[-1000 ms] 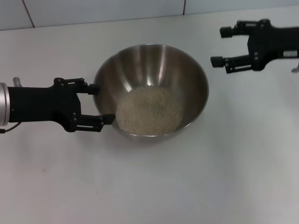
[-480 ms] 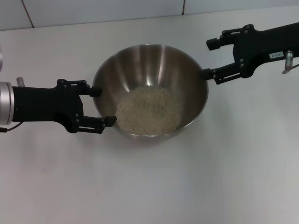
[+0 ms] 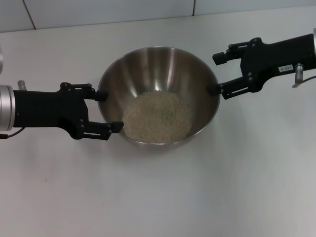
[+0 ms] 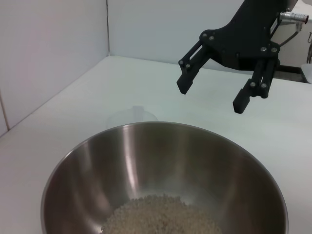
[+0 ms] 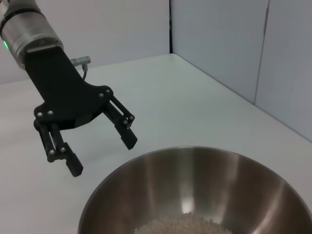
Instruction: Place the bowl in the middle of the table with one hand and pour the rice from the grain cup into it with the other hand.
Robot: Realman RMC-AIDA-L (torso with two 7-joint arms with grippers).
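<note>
Right hand [image 3: 216, 73] reached bowl [image 3: 159, 95]; left wrist view: no cup.

A pale wall [image 3: 108, 10] runs along the far side, split into panels by thin dark seams [image 3: 194, 7]. Seen from lower down, plain grey-white panels [image 5: 219, 44] stand upright and meet at a corner [image 4: 107, 27].

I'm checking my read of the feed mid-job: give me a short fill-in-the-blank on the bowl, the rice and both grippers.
1. The heap of pale rice lies inside the shiny round steel ____.
2. The black left gripper is at the bowl rim with its fingers ____.
3. The black right gripper, also open, holds ____.
4. The bowl rests on the plain ____ table.

Missing words: bowl; open; nothing; white
</note>
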